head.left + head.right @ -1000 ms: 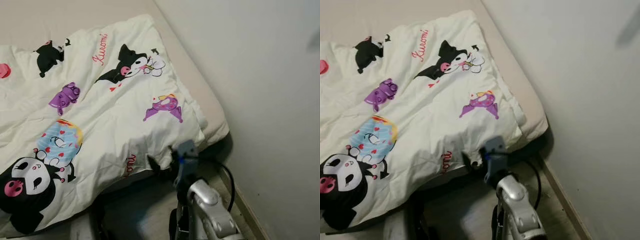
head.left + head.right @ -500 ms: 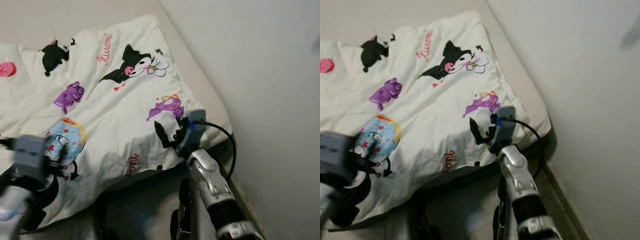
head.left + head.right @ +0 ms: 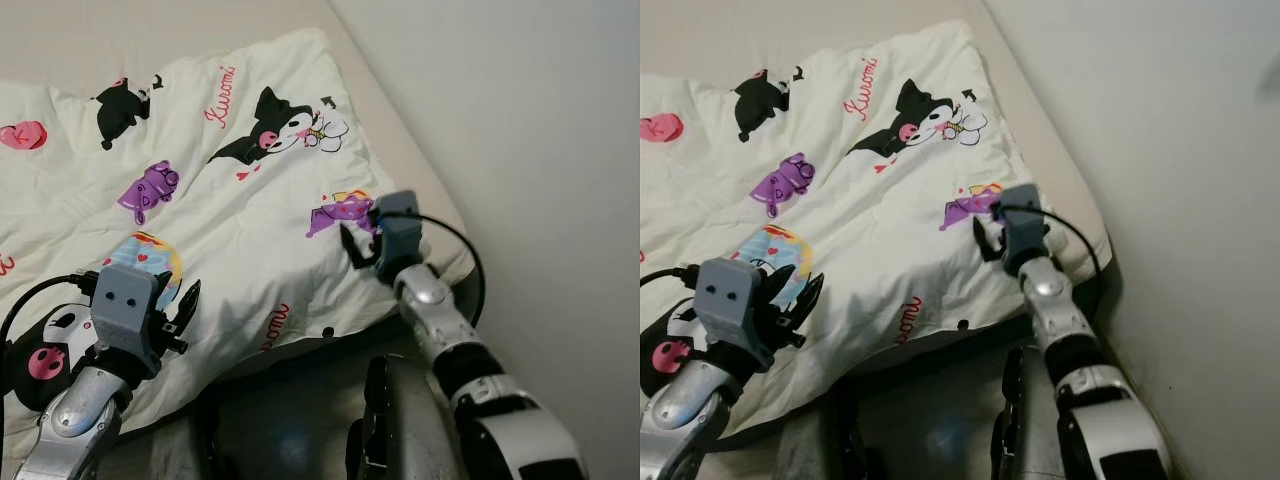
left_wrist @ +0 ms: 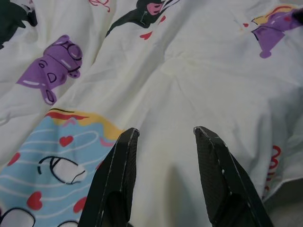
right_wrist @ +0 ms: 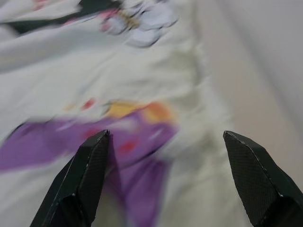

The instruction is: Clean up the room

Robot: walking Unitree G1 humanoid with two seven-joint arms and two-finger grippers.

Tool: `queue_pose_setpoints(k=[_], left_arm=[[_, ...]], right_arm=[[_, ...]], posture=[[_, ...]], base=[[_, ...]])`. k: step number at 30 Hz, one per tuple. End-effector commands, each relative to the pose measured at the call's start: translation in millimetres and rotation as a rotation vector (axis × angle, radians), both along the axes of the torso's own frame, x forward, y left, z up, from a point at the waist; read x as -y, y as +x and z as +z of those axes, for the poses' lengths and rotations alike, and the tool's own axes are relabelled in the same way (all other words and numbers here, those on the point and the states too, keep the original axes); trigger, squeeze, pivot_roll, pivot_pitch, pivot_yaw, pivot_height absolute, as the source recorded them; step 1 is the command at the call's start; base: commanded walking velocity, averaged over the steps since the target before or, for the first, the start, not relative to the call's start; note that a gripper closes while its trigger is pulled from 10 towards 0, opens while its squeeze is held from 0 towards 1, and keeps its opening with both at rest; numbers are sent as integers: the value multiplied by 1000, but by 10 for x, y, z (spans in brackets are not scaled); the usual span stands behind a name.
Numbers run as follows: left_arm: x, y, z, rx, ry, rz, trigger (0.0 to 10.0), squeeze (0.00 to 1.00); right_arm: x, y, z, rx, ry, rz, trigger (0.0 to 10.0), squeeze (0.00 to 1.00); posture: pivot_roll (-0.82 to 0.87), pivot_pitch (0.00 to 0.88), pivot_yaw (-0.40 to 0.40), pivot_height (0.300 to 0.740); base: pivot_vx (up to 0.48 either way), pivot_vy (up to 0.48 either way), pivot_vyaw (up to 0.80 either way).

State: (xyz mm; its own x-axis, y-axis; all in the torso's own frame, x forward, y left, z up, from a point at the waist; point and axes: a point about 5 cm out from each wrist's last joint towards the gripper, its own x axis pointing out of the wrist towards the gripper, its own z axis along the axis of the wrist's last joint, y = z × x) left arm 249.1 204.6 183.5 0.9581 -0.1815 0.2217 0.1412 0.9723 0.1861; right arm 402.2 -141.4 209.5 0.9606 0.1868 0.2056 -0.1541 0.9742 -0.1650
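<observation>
Both arms have risen over the bed since a second ago. Nearest, the left end effector (image 3: pixel 178 318) hovers released above the duvet (image 3: pixel 240 230), over its blue print (image 4: pixel 57 161). Farther on, the right end effector (image 3: pixel 985 238) spreads wide above the purple print (image 5: pixel 94 137) near the duvet's edge, beside the wall (image 3: pixel 540 140).

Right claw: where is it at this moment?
In the left eye view the right claw is over the quilt near its right edge, fingers open beside the purple print, close to the wall.
</observation>
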Motion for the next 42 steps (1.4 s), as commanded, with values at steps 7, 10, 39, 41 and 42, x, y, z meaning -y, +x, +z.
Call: queue_pose_setpoints(k=[7,10,39,41,42], left_arm=[[-12,-69,-45,-49,-58,27,10000,0],[73,-84,7,-56,-154,-38,10000,0],[-122,-126,171,-81,-128,-34,10000,0],[-126,-125,176,-81,-124,-34,10000,0],[-131,-125,180,-81,-122,-34,10000,0]], right_arm=[[296,8,-263,-154,71,-80,10000,0],[293,-24,-478,-304,278,-1,10000,0],[304,-145,-788,-427,335,109,0,0],[312,-144,-788,-425,330,101,0,0],[330,-144,-786,-423,324,89,0,0]], posture=[[59,466,7,561],[65,472,8,561],[99,485,28,561],[99,485,28,561],[100,485,27,561]], base=[[0,0,0],[0,0,0],[0,0,0],[0,0,0],[0,0,0]])
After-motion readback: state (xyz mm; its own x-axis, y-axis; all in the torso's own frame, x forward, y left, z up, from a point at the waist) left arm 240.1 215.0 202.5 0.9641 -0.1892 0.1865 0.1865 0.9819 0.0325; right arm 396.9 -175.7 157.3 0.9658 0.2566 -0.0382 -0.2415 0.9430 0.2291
